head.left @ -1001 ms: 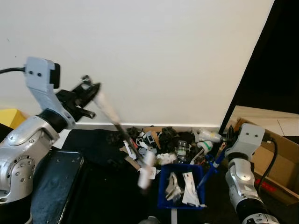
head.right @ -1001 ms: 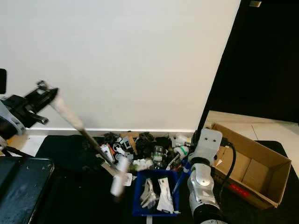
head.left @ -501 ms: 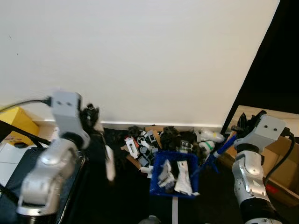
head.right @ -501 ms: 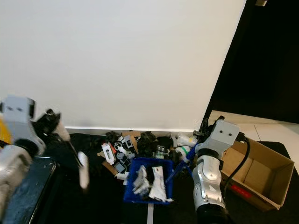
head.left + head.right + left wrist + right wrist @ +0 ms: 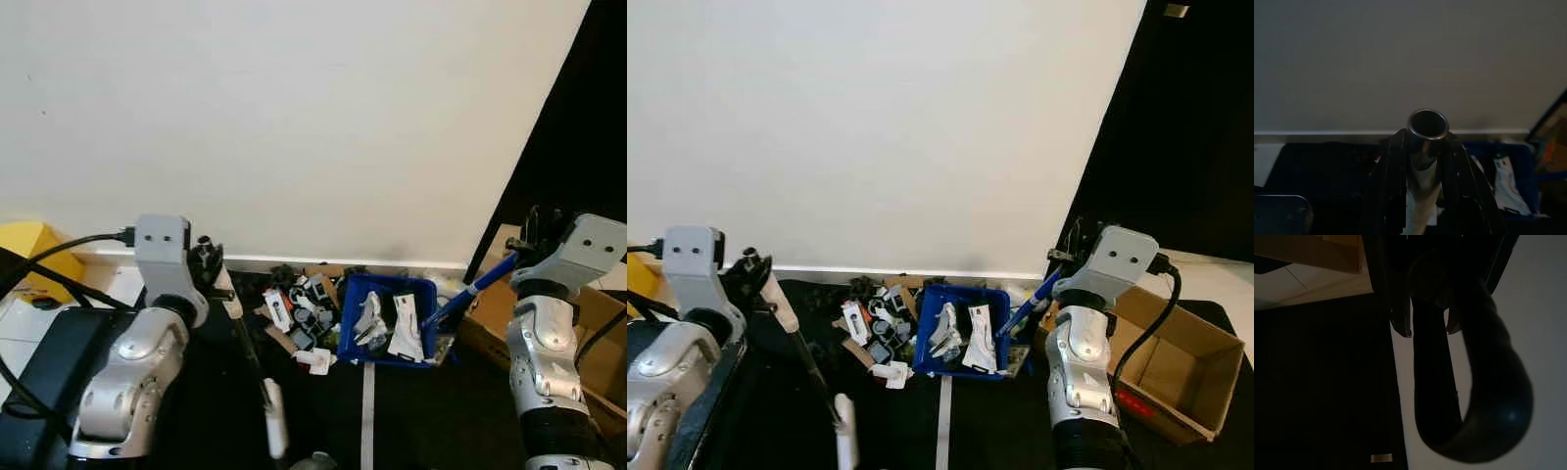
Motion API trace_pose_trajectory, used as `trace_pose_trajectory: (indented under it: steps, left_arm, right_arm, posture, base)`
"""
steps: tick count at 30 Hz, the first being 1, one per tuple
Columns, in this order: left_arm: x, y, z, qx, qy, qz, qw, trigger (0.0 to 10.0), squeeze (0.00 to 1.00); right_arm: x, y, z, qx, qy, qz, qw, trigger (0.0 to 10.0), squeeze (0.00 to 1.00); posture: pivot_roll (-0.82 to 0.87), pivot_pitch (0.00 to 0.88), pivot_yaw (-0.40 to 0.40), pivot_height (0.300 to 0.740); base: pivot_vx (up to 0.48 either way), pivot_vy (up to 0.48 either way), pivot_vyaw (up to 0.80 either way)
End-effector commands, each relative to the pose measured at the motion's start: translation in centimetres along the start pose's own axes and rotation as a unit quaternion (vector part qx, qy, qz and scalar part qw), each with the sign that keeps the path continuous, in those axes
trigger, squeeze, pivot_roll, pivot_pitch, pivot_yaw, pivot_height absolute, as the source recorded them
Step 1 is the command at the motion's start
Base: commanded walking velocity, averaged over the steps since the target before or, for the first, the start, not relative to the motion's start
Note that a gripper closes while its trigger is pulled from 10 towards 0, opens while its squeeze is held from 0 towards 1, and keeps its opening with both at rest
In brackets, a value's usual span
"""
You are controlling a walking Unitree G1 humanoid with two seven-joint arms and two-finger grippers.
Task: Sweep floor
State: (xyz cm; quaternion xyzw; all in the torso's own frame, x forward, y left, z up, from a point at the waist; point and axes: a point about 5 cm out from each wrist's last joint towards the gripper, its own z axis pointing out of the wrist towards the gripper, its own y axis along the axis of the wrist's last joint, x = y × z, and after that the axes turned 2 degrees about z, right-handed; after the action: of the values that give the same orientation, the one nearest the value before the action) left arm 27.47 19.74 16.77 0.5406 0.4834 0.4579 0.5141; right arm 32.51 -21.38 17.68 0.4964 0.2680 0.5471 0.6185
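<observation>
Left eye view
- Left hand [image 5: 208, 257]: clamped near top of broom pole [image 5: 245, 343]; pole slants down toward camera, white lower end [image 5: 275, 431] near dark floor [image 5: 411, 411]. High grip presumably for long reach.
- Right hand [image 5: 534, 230]: at top of blue dustpan handle [image 5: 470, 292]; fingers not resolvable here.
- Dustpan [image 5: 387, 315]: blue, tipped toward wall, white scraps inside. Likely angled to retain load.
- Litter pile [image 5: 299, 311]: on floor against skirting, just left of dustpan, touching its side.

Right eye view
- Cardboard box [image 5: 1161, 357]: open, just right of right arm; limits swing that side.
- Wall [image 5: 872, 127]: hard stop directly behind litter; sweeping only works along it or away from it.
- Dark case [image 5: 710, 392]: near left arm, narrows room on left.
- Open floor: between pile and robot, best lane for broom.

Left wrist view
- Fingers [image 5: 1391, 181]: closed round pole either side, hollow pole end [image 5: 1427, 125] facing camera.

Right wrist view
- Fingers [image 5: 1400, 308]: closed round dark looped handle grip [image 5: 1474, 396]; firm hold judged.
</observation>
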Motion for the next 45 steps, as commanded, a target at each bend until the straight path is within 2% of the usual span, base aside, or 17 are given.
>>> trace_pose_trajectory:
  steps: [1, 3, 6, 7, 10, 14, 18, 23, 28, 33, 41, 45]
  left_arm:
    - [-0.4, -0.5, -0.3, -0.003, -0.004, 0.003, 1.000, 10.0, 0.00]
    - [-0.7, -2.0, -0.6, 0.004, 0.000, 0.008, 1.000, 10.0, 0.00]
    - [-0.8, -2.6, -0.7, 0.004, 0.002, 0.009, 1.000, 10.0, 0.00]
    - [-0.5, -3.5, -0.9, 0.008, 0.008, 0.026, 1.000, 10.0, 0.00]
    - [-0.3, -4.3, -1.2, 0.016, 0.010, 0.021, 1.000, 10.0, 0.00]
    - [-0.4, -6.3, -1.7, 0.032, 0.013, 0.043, 0.998, 10.0, 0.00]
    - [-0.7, -7.1, -2.0, 0.033, 0.013, 0.046, 0.998, 10.0, 0.00]
    - [-1.3, -7.0, -1.9, 0.027, 0.003, 0.044, 0.999, 10.0, 0.00]
    - [-1.9, -5.6, -1.2, 0.003, -0.004, 0.028, 1.000, 10.0, 0.00]
    - [-2.2, -4.2, -0.5, -0.018, -0.010, 0.038, 0.999, 10.0, 0.00]
    - [-2.5, -3.5, -0.1, -0.026, -0.009, 0.054, 0.998, 10.0, 0.00]
    - [-2.7, -3.5, -0.1, -0.024, -0.012, 0.050, 0.998, 10.0, 0.00]
  right_arm:
    - [0.9, 1.0, 0.1, -0.019, 0.008, 0.024, 0.999, 10.0, 0.00]
    - [1.2, 1.3, 0.5, -0.022, 0.011, 0.026, 0.999, 10.0, 0.00]
    - [1.3, 1.4, 0.7, -0.023, 0.012, 0.027, 0.999, 10.0, 0.00]
    - [1.4, 1.5, 0.9, -0.024, 0.014, 0.028, 0.999, 10.0, 0.00]
    - [1.5, 1.7, 1.1, -0.025, 0.016, 0.029, 0.999, 10.0, 0.00]
    - [1.7, 2.0, 1.3, -0.025, 0.016, 0.036, 0.999, 10.0, 0.00]
    - [1.8, 2.1, 1.5, -0.026, 0.017, 0.038, 0.999, 10.0, 0.00]
    - [1.8, 2.2, 1.5, -0.027, 0.017, 0.039, 0.999, 10.0, 0.00]
    - [1.7, 2.1, 1.4, -0.025, 0.017, 0.039, 0.999, 10.0, 0.00]
    - [1.7, 1.6, 1.1, -0.015, 0.020, 0.042, 0.999, 10.0, 0.00]
    - [2.1, 1.7, 1.1, -0.013, 0.028, 0.051, 0.998, 10.0, 0.00]
    - [2.2, 2.0, 1.2, -0.018, 0.029, 0.052, 0.998, 10.0, 0.00]
  posture:
    - [0.09, 0.130, 0.113, 0.740]
    - [0.09, 0.124, 0.111, 0.740]
    - [0.09, 0.121, 0.105, 0.740]
    - [0.09, 0.119, 0.104, 0.740]
    - [0.08, 0.118, 0.101, 0.740]
    - [0.08, 0.115, 0.097, 0.740]
    - [0.08, 0.115, 0.096, 0.740]
    - [0.08, 0.117, 0.099, 0.740]
    - [0.08, 0.119, 0.103, 0.740]
    - [0.08, 0.121, 0.107, 0.740]
    - [0.08, 0.121, 0.105, 0.740]
    - [0.08, 0.121, 0.104, 0.740]
  base:
    - [0.000, 0.000, 0.00]
    - [0.000, 0.000, 0.00]
    - [0.000, 0.000, 0.00]
    - [0.000, 0.000, 0.00]
    - [0.000, 0.000, 0.00]
    - [0.000, 0.000, 0.00]
    - [0.000, 0.000, 0.00]
    - [0.000, 0.000, 0.00]
    - [0.000, 0.000, 0.00]
    - [0.000, 0.000, 0.00]
    - [0.000, 0.000, 0.00]
    - [0.000, 0.000, 0.00]
